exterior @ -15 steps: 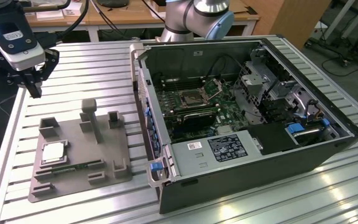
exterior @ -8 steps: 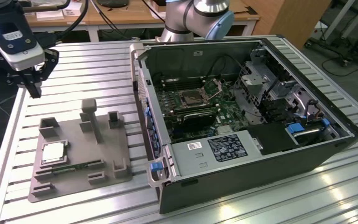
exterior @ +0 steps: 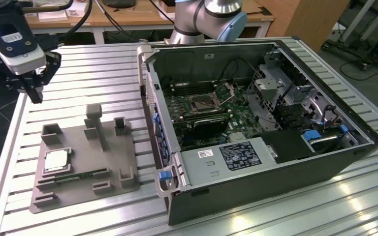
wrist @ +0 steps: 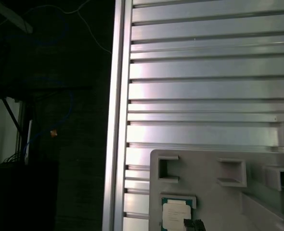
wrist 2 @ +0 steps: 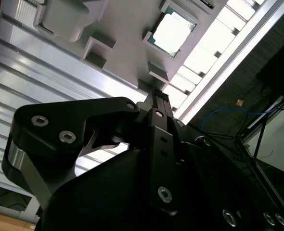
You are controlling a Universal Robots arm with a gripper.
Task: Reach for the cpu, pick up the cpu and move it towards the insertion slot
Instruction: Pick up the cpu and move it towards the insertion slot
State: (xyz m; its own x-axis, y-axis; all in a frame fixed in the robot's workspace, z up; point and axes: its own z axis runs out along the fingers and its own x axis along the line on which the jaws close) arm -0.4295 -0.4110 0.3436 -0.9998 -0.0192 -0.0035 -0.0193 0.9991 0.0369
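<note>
Gripper (exterior: 37, 96) hangs above and well clear of the cpu (exterior: 56, 161), fingers pinched together on nothing; chip sits flat in the grey tray (exterior: 113, 152) recess, probably to keep it located, with the insertion slot (exterior: 202, 102) inside the open case (exterior: 261, 196).
</note>
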